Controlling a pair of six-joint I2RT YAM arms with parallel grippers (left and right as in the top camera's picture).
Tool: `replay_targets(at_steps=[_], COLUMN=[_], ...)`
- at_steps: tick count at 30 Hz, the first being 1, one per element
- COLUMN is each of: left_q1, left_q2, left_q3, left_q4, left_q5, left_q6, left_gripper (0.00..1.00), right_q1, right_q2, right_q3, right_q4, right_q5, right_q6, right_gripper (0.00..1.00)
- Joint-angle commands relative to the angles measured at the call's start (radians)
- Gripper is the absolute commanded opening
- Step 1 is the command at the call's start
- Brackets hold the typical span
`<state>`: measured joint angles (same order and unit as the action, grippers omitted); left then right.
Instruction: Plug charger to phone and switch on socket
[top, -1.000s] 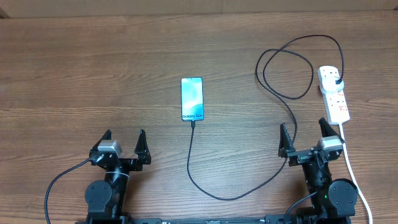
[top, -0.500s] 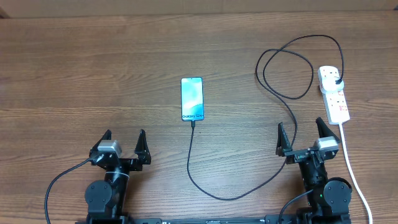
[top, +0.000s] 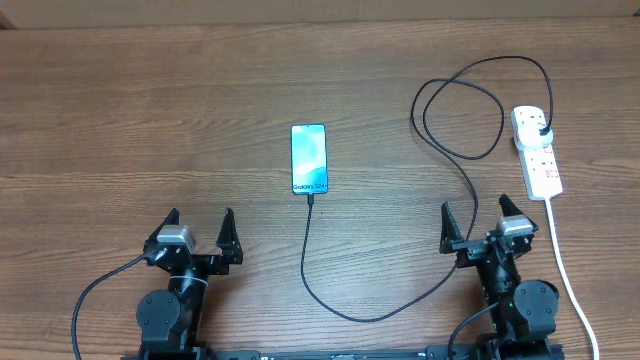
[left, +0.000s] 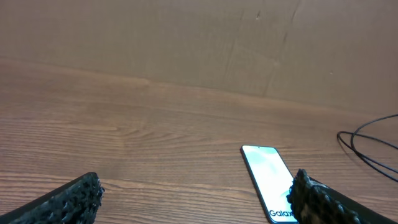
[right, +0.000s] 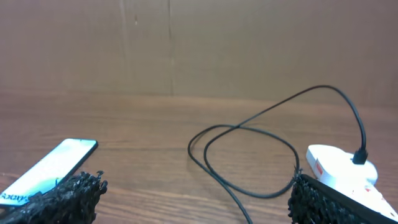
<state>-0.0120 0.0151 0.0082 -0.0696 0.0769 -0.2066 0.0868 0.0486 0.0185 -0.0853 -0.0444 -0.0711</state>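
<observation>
Sinking almost straight down, right jaws stay spread empty, left jaws likewise.

Dark wood-grain table (top: 140, 110), plain tan board wall (left: 155, 37) along its 12 o'clock edge, soft even light

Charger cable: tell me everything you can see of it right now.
The charger is a long, thin black cable, rubbery-looking, lying slack on the wooden table. Its small tip meets the near short edge of the phone and looks inserted. From there it sweeps toward the arms, curves back past the open right gripper, which does not hold it, makes a loose loop, and ends in a black plug seated in the far end of the white socket.
</observation>
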Motion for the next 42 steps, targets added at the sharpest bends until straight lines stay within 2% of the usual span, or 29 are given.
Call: replay_targets(at_steps=[1, 42], left_q1=[0.009, 0.009], left_q2=[-0.011, -0.011], left_q3=[-0.003, -0.003], left_q4=[-0.003, -0.003], left_q5=[-0.006, -0.006], left_q6=[0.001, 0.001], left_gripper=[1.0, 1.0], right_q1=[0.006, 0.006], right_q2=[0.016, -0.046], right_q3=[-0.011, -0.01], right_q4=[0.004, 0.005], right_q5=[-0.002, -0.002], right_q6=[-0.005, -0.005], right_gripper=[1.0, 1.0])
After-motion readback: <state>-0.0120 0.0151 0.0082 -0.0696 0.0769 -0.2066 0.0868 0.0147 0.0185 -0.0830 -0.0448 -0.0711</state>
